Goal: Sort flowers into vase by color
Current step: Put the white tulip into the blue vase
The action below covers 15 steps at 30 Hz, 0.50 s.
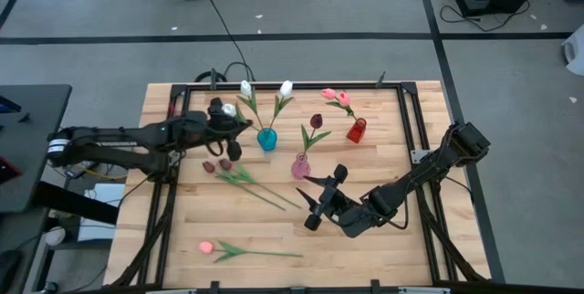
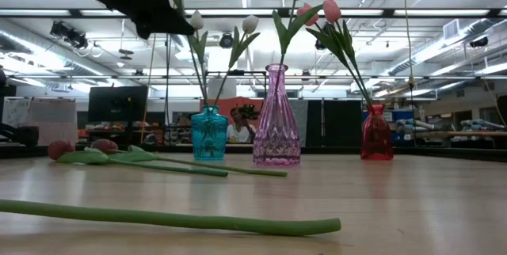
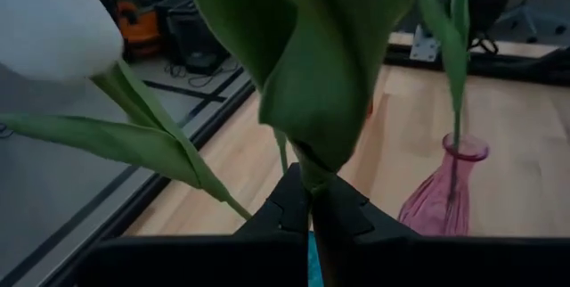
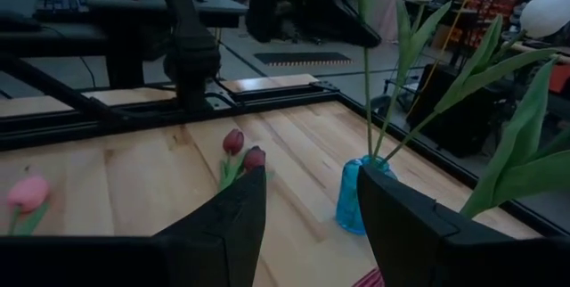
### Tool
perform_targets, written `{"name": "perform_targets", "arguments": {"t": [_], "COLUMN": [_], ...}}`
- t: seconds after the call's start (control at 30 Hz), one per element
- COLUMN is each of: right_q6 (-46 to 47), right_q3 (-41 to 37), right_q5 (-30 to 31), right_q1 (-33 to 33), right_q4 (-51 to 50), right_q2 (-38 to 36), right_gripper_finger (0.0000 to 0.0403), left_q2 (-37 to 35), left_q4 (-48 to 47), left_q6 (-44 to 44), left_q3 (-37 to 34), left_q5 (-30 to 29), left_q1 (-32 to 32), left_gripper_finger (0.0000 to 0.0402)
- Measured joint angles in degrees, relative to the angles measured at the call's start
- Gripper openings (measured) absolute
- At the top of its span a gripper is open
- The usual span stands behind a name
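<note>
My left gripper (image 1: 230,130) is shut on a white tulip (image 1: 228,110), close to the left of the blue vase (image 1: 266,139), which holds two white tulips (image 1: 286,87). The pink vase (image 1: 300,166) holds a maroon tulip (image 1: 316,121). The red vase (image 1: 356,131) holds pink tulips (image 1: 330,94). Two maroon tulips (image 1: 217,163) lie flat on the table in front of the blue vase. A pink tulip (image 1: 206,248) lies near the front edge. My right gripper (image 1: 319,198) hovers open to the right of the lying maroon tulips, holding nothing. My left gripper pinches the white tulip's green stem (image 3: 312,184) between its two fingers, just below a large leaf (image 3: 303,55). The fingers come roughly level from the table's left. The flower stands up above the fingers, clear of the table, its white head (image 3: 44,20) off to one side.
A black metal frame (image 1: 401,102) runs around the wooden table top. The lying pink tulip's long stem (image 2: 158,219) stretches across the front of the table. Bare wood lies at the front right (image 1: 365,257).
</note>
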Motion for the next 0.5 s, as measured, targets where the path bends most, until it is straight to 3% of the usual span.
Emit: {"name": "perform_targets", "arguments": {"t": [0.5], "right_q6": [1.2], "right_q3": [0.0], "right_q5": [-2.6], "right_q1": [0.0], "right_q4": [0.0], "right_q2": [0.0], "right_gripper_finger": [0.0187], "left_q2": [15.0], "left_q4": [9.4], "left_q6": [1.5], "left_q3": [0.0], "left_q5": [6.2], "left_q1": [6.9], "left_gripper_finger": [0.0008]}}
